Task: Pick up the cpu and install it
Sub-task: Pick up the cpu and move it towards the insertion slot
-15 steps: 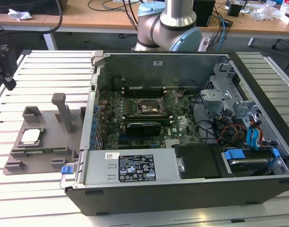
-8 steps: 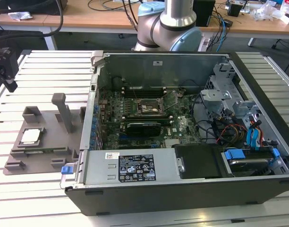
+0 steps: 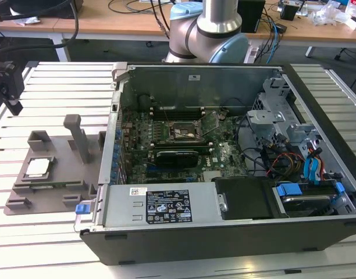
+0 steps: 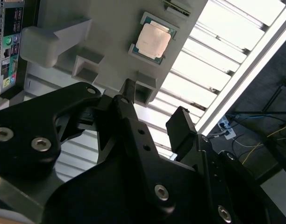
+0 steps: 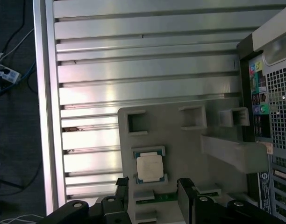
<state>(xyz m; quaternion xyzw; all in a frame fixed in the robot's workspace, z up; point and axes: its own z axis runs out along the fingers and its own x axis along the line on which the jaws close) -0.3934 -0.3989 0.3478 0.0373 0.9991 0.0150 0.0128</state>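
Jaws apart, gripping nothing, poised above one cpu (image 5: 149, 168) that sits flat in its grey holder (image 5: 185, 149) on the slatted table (image 5: 133, 70). Their bases run out of frame. One open computer case (image 3: 236, 81) stands beside the holder.

You can read no text here. A black-and-white sticker (image 3: 168, 207) sits on the computer case's (image 3: 224, 247) grey cover (image 3: 117, 203), with a small white label (image 3: 138, 191) beside it and a light sticker (image 3: 193, 77) on the far wall. None of their print can be made out.
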